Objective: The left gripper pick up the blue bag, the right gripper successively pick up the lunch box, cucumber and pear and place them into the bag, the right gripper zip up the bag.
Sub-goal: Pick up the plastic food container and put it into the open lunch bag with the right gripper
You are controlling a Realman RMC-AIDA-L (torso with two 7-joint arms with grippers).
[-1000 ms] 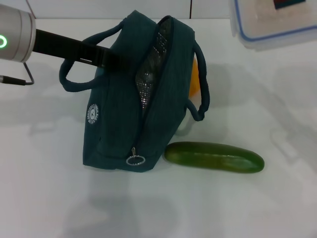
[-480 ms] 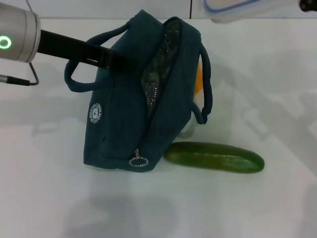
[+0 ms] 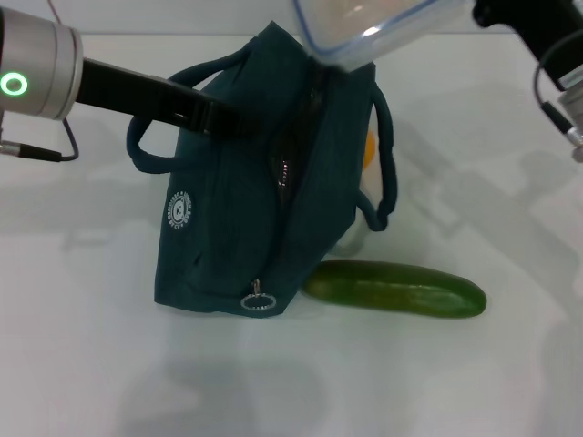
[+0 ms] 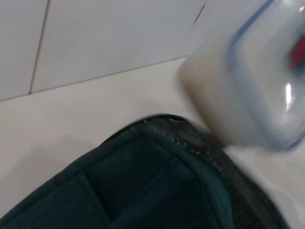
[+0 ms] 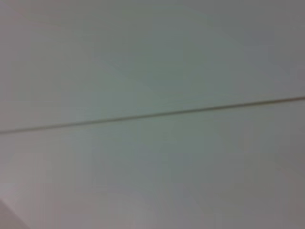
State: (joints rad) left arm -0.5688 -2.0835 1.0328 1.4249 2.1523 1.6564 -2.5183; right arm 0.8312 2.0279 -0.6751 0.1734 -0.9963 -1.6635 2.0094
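Observation:
The blue bag [image 3: 246, 209] stands tilted on the white table, its zip open along the top and the ring pull [image 3: 256, 301] at the near end. My left gripper [image 3: 223, 120] reaches in from the left and is shut on the bag's upper edge beside a handle. The clear lunch box [image 3: 364, 25] with its blue rim hangs tilted right above the bag's far opening, with my right gripper [image 3: 490, 13] shut on it at the top right. In the left wrist view the lunch box [image 4: 248, 86] hovers over the bag [image 4: 157, 191]. The cucumber [image 3: 393, 289] lies by the bag's right side. The pear [image 3: 367, 150] peeks out behind the bag.
A white object [image 3: 353, 235] sits on the table under the pear, against the bag. A thin cable [image 3: 36, 150] loops below my left arm. The right wrist view holds only a pale surface with one dark line.
The lunch box has travelled left and down from the top right corner to just above the bag's opening. The bag and left gripper have shifted slightly right.

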